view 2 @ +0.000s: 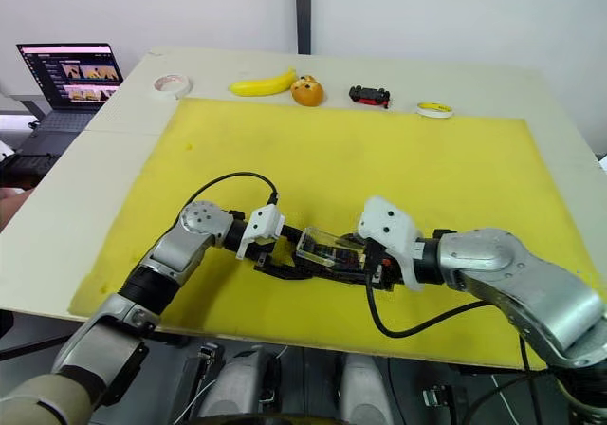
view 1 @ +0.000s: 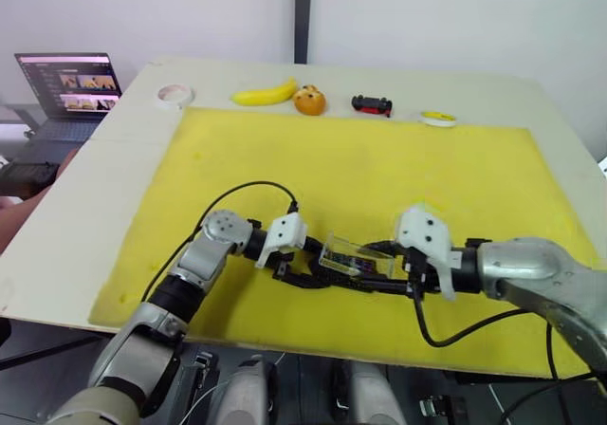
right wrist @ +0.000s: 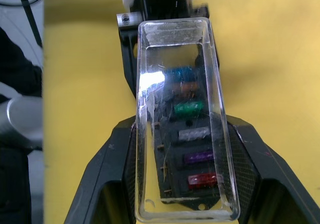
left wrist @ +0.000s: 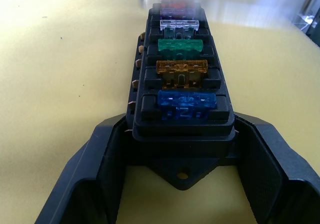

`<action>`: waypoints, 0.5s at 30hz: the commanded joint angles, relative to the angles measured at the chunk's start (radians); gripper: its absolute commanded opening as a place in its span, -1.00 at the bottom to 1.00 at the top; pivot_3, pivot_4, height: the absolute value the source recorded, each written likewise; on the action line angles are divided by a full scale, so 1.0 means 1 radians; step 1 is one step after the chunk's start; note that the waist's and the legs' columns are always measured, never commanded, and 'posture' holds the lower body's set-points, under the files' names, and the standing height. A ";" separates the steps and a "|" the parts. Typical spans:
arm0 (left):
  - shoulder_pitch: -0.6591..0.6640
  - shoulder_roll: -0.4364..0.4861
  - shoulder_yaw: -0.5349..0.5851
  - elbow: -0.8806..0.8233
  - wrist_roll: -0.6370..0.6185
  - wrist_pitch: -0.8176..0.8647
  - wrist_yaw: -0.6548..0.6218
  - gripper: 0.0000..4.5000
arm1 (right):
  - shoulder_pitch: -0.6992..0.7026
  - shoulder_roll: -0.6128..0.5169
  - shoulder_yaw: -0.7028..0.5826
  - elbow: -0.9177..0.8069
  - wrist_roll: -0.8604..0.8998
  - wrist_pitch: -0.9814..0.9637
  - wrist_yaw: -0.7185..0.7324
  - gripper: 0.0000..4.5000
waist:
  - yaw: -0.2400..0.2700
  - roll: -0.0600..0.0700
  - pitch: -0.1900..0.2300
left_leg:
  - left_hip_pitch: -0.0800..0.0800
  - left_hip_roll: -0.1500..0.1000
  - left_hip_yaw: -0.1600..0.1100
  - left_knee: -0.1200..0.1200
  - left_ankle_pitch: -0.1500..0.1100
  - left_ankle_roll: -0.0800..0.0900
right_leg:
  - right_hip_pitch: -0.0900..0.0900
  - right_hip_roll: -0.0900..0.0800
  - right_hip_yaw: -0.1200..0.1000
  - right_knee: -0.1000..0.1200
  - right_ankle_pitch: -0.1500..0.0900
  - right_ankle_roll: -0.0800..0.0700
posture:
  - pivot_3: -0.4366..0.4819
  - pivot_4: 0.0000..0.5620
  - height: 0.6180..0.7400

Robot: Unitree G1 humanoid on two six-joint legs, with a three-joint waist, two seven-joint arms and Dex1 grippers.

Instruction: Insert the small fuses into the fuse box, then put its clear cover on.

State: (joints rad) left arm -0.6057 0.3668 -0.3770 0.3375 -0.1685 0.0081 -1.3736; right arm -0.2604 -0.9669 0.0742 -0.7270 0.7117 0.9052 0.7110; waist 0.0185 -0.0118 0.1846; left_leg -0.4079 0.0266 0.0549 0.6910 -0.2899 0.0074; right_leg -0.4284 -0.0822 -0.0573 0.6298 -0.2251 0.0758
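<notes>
Two tools meet over the yellow mat's lower middle. At nine o'clock our left tool clamps one end of the fuse box, six small fuses seated. At three o'clock our right tool pinches the clear cover, tilted above the box. We judge it may snag one edge or slip, being slick.

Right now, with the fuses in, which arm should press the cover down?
Right. Its gripper already holds the clear cover tilted over the fuse box, while the left gripper clamps the box's end to steady it.
</notes>
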 commanded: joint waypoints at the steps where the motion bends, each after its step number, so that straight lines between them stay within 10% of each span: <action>1: -0.012 -0.011 -0.009 0.007 0.018 -0.007 0.004 0.14 | -0.025 0.003 0.020 0.000 -0.043 -0.021 0.009 -0.23 | 0.000 0.000 0.000 | 0.000 0.000 0.000 0.000 0.000 0.000 | 0.000 0.000 0.000 0.000 0.000 0.000 | -0.05 -0.47 0.96; 15: -0.009 -0.012 -0.011 0.009 0.026 -0.006 -0.001 0.14 | -0.086 0.039 0.118 0.072 -0.146 -0.049 0.081 -0.23 | 0.000 0.000 0.000 | 0.000 0.000 0.000 0.003 -0.001 0.001 | 0.001 0.000 0.000 0.000 0.000 0.000 | -0.05 -0.47 0.96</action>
State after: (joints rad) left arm -0.6060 0.3628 -0.3749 0.3382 -0.1608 0.0081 -1.3738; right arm -0.3280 -0.9316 0.1932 -0.6511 0.5786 0.8772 0.7767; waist 0.0185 -0.0117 0.1846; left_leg -0.4082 0.0265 0.0546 0.6936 -0.2908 0.0089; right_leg -0.4276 -0.0821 -0.0576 0.6301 -0.2251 0.0758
